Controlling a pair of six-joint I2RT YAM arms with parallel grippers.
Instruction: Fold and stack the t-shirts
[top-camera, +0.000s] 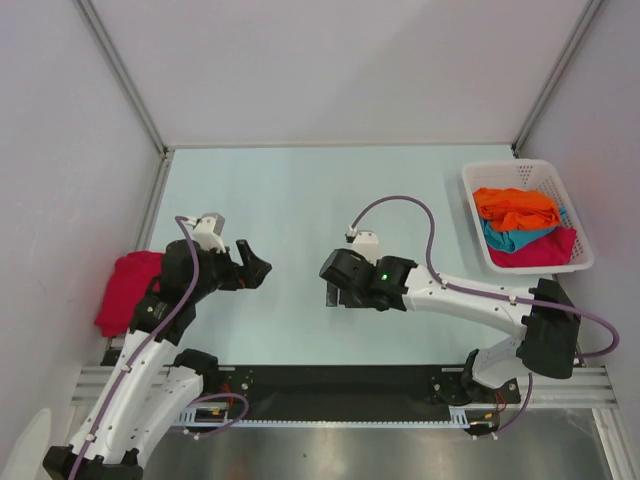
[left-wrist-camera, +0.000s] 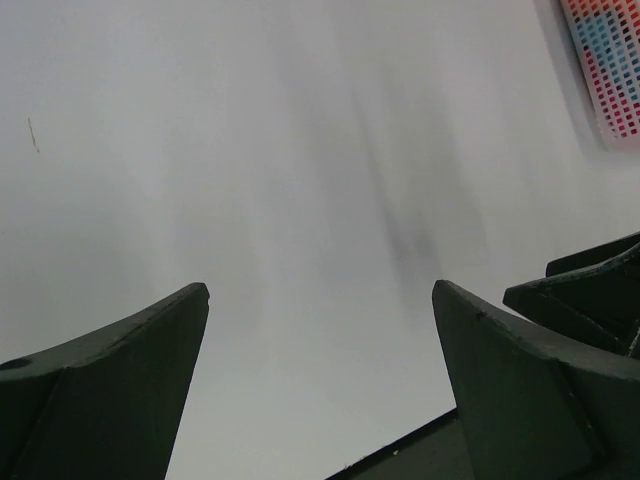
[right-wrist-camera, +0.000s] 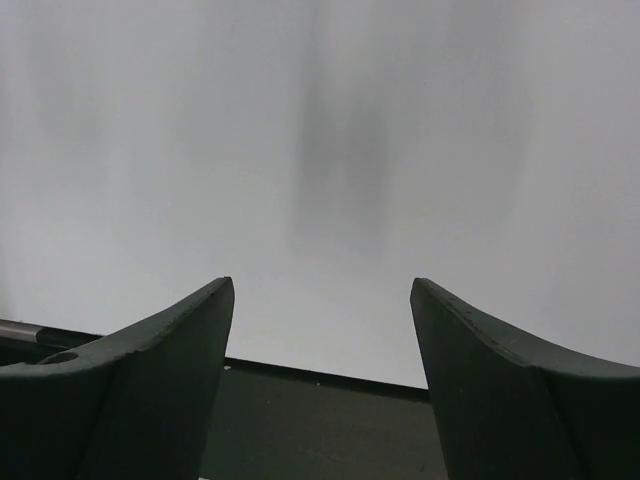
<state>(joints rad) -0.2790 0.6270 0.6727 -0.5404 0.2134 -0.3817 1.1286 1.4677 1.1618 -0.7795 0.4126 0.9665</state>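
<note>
At the near edge of the table (top-camera: 300, 190), around 6 o'clock, both arms rise from their bases and lean over the pale surface. From the table's middle, the left gripper (top-camera: 256, 268) hangs at about 9 o'clock. Its jaws are spread wide with nothing between them, and its wrist view shows only bare surface in the gap. The right gripper (top-camera: 332, 292) sits near 6 o'clock, just short of centre, its jaws likewise apart and empty. The two grippers face each other without touching. At 9 o'clock, against the table's left edge, a crimson t-shirt (top-camera: 122, 290) lies bunched, partly hidden by the left arm. Farther off, at 2 o'clock, a white lattice basket (top-camera: 508, 165) holds three more. An orange t-shirt (top-camera: 515, 206) is at its far end, a teal t-shirt (top-camera: 512, 239) in the middle and a magenta t-shirt (top-camera: 548, 250) at its near end.
</note>
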